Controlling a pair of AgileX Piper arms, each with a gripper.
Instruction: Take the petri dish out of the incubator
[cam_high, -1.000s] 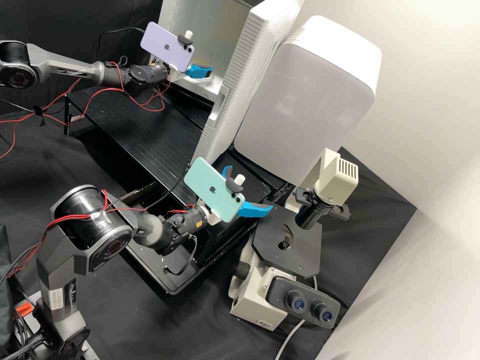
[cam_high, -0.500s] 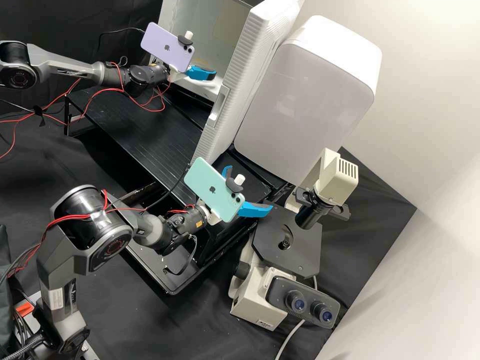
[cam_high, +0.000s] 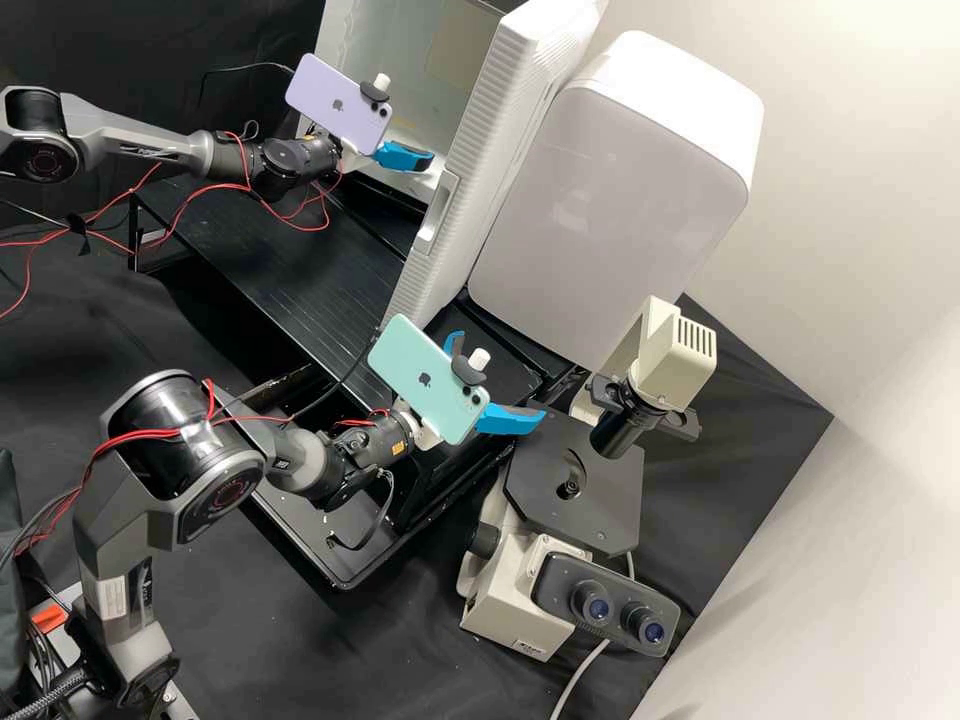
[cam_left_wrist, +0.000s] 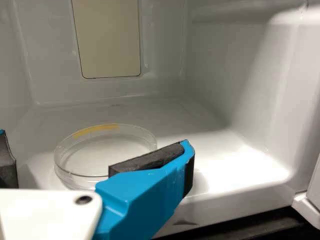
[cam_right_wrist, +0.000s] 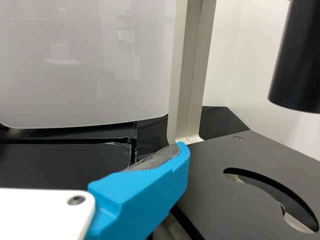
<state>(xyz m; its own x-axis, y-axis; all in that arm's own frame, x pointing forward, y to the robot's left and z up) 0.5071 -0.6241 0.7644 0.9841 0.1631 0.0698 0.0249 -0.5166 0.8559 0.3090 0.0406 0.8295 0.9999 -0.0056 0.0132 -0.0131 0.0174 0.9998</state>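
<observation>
Nudges the left gripper (cam_high: 405, 156) a bit lower at the open incubator (cam_high: 420, 50) versus a second ago, with the purple phone (cam_high: 338, 88) on that wrist riding along. Leaves the right arm parked right where it was. Shows, from the left wrist, blue fingers spread wide with the petri dish (cam_left_wrist: 102, 150) sitting between them on the white chamber floor (cam_left_wrist: 225, 150), close to the front edge. Puts one black pad (cam_left_wrist: 150, 159) right up against the dish's rim; can't tell if actually touching. Worth noting a yellowish streak (cam_left_wrist: 95, 130) along the dish's far rim. Hangs the right gripper (cam_high: 497, 385) over the near corner of the microscope stage (cam_high: 580, 480), just beside the incubator's frosted white panel (cam_high: 610, 200), fingers apart, pinching nothing.
</observation>
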